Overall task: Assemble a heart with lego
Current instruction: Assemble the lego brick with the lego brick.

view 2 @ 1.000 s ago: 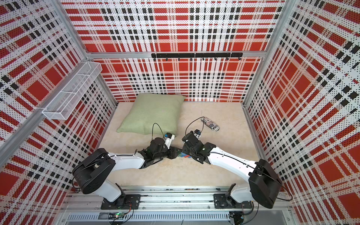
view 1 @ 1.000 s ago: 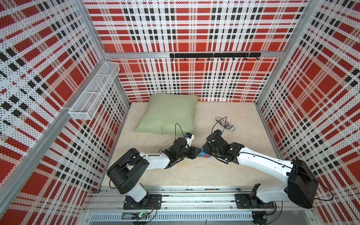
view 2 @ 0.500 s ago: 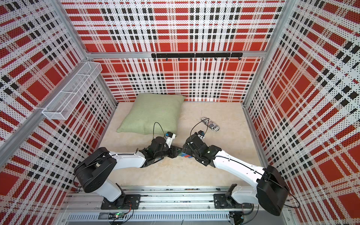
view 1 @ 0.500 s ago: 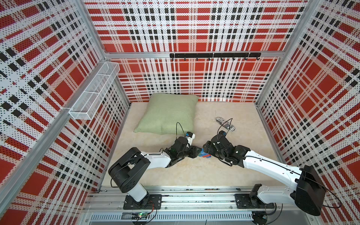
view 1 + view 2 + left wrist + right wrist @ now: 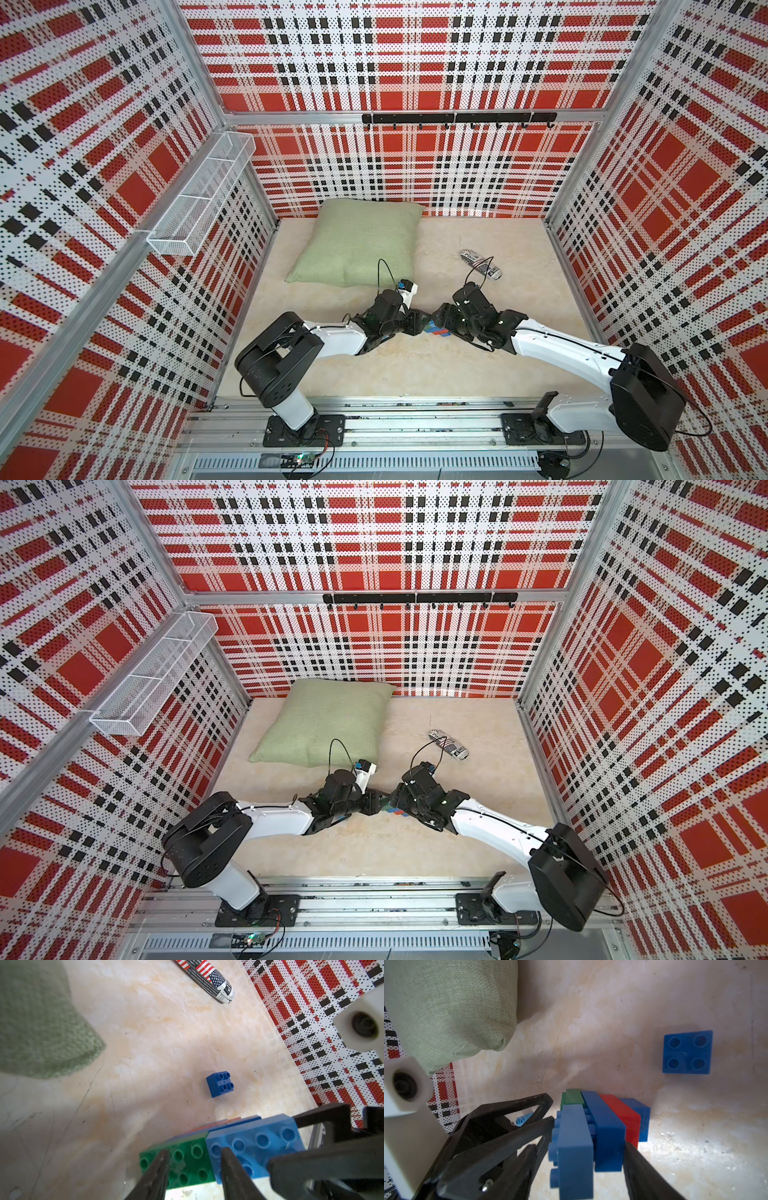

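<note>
Across the last second the top views show the right arm (image 5: 561,349) swung out toward the lower right of the frame and brought partly back. The heart (image 5: 439,331) has kept its place at lower centre, on the table (image 5: 395,374) between the 2 gripper tips. No brick has been added, so a re-seating of the grasp is judged rather than progress. 1 loose dark blue brick (image 5: 220,1084) is left apart from the heart, studs up.

The right gripper (image 5: 580,1145) is spread to either side of the heart. 1 finger lies against the dark blue layer and the other is stopped just short of the studs, so nothing is clamped. The left gripper (image 5: 194,1151) is narrowly parted, with its tips laid over the seam between the green brick (image 5: 187,1159) and the light blue brick (image 5: 259,1147). Whether anything is pinched cannot be told.

The heart is stood on edge, 4 layers side by side, with its studs turned to frame left, toward the left gripper. Its long axis is judged to run from the green end, higher in the top view, toward the lower right.
</note>
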You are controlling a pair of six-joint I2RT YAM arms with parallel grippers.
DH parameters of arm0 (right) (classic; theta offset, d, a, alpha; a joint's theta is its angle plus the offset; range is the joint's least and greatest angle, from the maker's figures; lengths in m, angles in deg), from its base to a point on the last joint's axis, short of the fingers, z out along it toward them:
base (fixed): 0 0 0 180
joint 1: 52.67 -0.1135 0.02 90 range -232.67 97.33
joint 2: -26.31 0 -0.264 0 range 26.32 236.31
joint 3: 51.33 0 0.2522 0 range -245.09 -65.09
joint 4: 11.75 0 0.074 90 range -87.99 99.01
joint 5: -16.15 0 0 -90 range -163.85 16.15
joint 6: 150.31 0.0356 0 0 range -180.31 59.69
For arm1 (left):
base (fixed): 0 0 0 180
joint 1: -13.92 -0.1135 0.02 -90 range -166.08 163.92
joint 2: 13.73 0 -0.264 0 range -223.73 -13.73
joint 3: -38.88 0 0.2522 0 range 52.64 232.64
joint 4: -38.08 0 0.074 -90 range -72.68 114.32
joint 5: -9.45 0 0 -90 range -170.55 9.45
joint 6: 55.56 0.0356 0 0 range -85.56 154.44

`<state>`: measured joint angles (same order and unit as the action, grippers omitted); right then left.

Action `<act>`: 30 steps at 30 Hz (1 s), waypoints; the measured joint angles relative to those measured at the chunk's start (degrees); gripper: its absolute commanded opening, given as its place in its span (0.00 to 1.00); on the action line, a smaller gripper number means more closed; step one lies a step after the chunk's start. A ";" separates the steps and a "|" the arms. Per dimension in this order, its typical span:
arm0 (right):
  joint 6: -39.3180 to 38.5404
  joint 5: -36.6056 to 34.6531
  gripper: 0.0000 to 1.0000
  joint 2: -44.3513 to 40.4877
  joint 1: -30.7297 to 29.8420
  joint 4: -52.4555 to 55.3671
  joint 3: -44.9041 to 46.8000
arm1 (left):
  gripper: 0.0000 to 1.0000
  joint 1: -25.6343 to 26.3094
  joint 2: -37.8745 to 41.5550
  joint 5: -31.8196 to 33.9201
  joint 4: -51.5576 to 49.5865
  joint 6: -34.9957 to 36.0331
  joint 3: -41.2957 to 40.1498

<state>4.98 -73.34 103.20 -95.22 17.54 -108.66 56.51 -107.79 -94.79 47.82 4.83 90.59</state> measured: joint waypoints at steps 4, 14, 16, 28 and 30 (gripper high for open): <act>-0.26 0.57 0.59 1.03 0.46 -0.04 -0.48 | 0.45 -0.02 -0.09 0.04 0.09 0.00 0.04; -0.92 0.83 0.47 1.29 0.90 -0.26 -0.52 | 0.45 -0.07 -0.09 0.59 0.44 0.09 0.15; -1.16 0.94 0.45 1.29 1.11 -0.33 -0.52 | 0.45 -0.07 -0.11 0.59 0.44 0.11 0.20; -2.91 1.33 0.61 1.29 1.86 -0.02 -0.70 | 0.44 0.00 -0.87 0.37 0.44 0.17 0.70; -3.23 0.96 0.61 1.29 1.86 0.70 -1.18 | 0.44 0.00 -0.87 0.37 0.44 0.17 0.70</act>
<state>1.75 -72.38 104.49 -93.36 18.24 -109.84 56.51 -108.67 -94.42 48.26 5.01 91.29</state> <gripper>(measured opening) 0.610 0.443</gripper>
